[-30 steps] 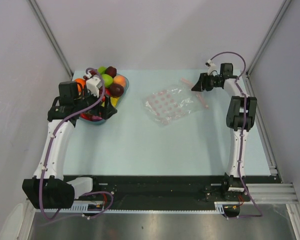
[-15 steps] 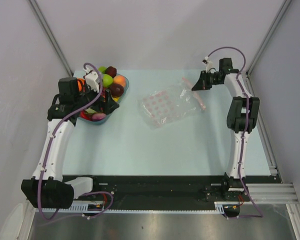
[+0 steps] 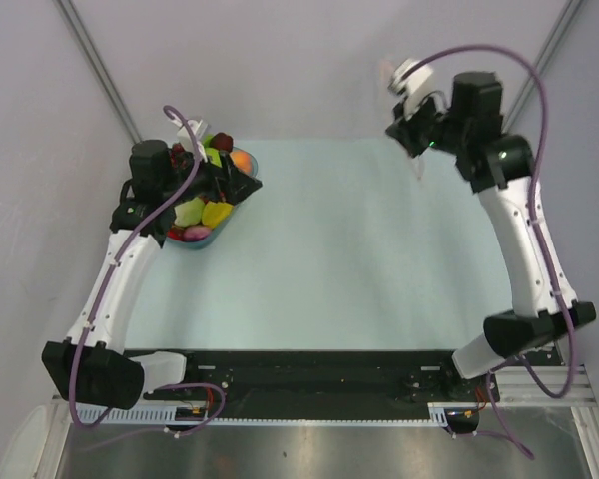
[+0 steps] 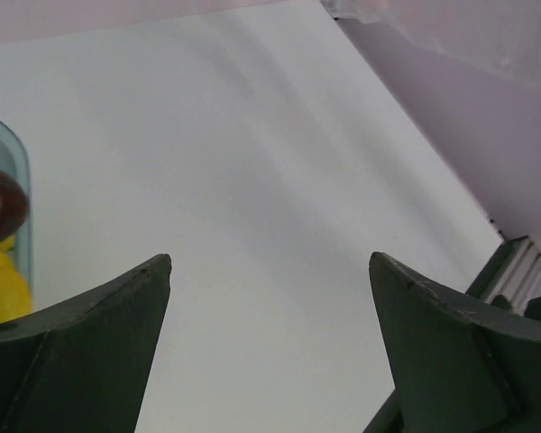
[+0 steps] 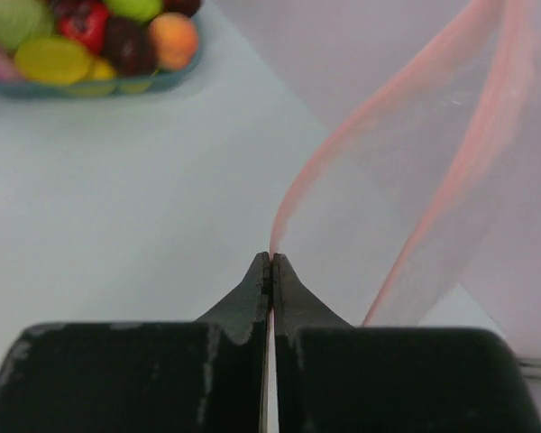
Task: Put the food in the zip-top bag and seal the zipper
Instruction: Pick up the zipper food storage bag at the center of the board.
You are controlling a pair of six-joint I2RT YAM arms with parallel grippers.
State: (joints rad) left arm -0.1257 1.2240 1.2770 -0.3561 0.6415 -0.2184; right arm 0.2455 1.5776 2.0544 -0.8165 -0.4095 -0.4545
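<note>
Top view: the right gripper is now raised at the upper right of the frame, near the back wall. Half a second ago it sat low at the bag's far edge. The bag has left the centre of the table, where it lay in both earlier frames. I make out only a faint pale scrap hanging below that gripper. The left gripper sits over the dish at the upper left, further out at its right rim than before.

Left wrist view: the jaws are spread wide with nothing between them. Bare table lies beyond them, the dish edge shows at the left, and a corner of clear film shows at the upper right.

Right wrist view: the jaws are pressed together, pinching the pink zipper. From there the strip curves up and right, and the film hangs at the right of the frame. The food is still in the dish at the upper left.

Assessment: the bag is lifted by its mouth strip and no food is in it yet. I judge that the pinch is thin and that the mouth is not yet held open.
</note>
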